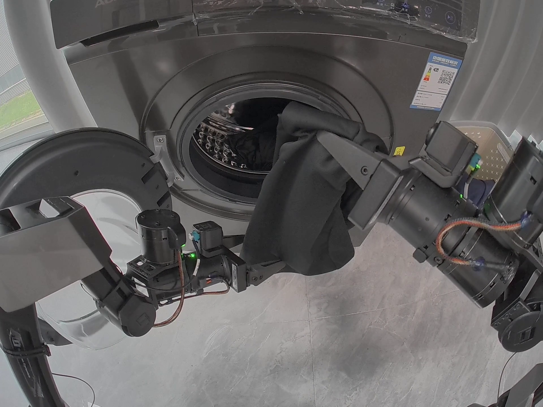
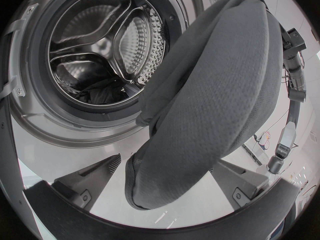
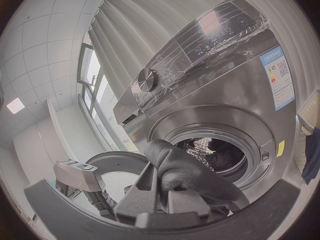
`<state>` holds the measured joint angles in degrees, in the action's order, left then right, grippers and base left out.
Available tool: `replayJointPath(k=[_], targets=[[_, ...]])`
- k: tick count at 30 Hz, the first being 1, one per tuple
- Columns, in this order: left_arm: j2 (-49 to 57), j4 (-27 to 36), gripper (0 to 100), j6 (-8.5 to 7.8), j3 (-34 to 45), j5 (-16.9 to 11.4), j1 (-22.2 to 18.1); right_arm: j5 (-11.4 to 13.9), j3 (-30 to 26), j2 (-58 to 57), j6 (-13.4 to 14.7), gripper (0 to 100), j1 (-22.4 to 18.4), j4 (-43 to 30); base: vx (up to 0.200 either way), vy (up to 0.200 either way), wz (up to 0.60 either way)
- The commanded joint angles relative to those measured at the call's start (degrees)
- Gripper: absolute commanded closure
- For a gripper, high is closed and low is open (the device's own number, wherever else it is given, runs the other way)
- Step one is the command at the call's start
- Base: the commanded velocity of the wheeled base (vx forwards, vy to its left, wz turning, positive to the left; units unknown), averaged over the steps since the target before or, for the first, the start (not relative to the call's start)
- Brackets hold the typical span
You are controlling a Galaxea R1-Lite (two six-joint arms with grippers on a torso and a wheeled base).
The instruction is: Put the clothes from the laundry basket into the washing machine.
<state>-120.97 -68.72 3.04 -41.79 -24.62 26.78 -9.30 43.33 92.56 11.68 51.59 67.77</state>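
Dark garment (image 1: pixel 300 210): pinched in right gripper (image 1: pixel 325 139) jaws at washing machine (image 1: pixel 243 74) mouth, mostly hanging outside. Left gripper (image 1: pixel 270 268) jaws wide open, empty, beneath. Risk: released here, the hanging weight may drag it to the floor (image 1: pixel 339 340).

Bright, even light; soft shadows.

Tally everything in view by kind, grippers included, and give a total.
Washing machine: 1
Basket: 1
Clothes: 3, namely the garment in the right gripper, the dark heap in the drum (counted as one), and the navy cloth on the basket
Grippers: 2, with the left gripper
Total: 7
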Motion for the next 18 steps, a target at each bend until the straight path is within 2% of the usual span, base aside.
replayJointPath(k=[1,4,6,7,13,18], targets=[[-0.59,-0.28,0,0.13,-0.05,-0.07,0.99,-0.01,0.0,0.25,0.01,100,0.0,0.08,0.0,0.0,0.0],[-0.85,-0.63,0,0.3,-0.22,-0.07,1.17,-0.01,0.0,0.25,0.01,100,0.0,0.08,0.0,0.0,0.0],[-2.61,-3.53,0,0.83,-0.49,-0.07,1.34,-0.01,0.09,0.25,-0.08,100,0.0,0.0,0.0,0.0,0.0],[-2.78,-3.97,100,0.83,-0.49,-0.07,1.34,0.07,0.0,0.16,0.01,100,0.0,0.0,0.0,0.0,0.0],[-2.87,-6.25,100,2.33,-0.22,-0.07,1.34,-0.01,-0.08,0.25,0.01,100,0.0,0.08,0.0,0.0,0.0],[-2.17,-7.92,100,2.41,1.45,-0.07,1.78,0.16,-0.08,0.34,0.01,100,-0.35,0.0,0.0,0.0,0.0]])
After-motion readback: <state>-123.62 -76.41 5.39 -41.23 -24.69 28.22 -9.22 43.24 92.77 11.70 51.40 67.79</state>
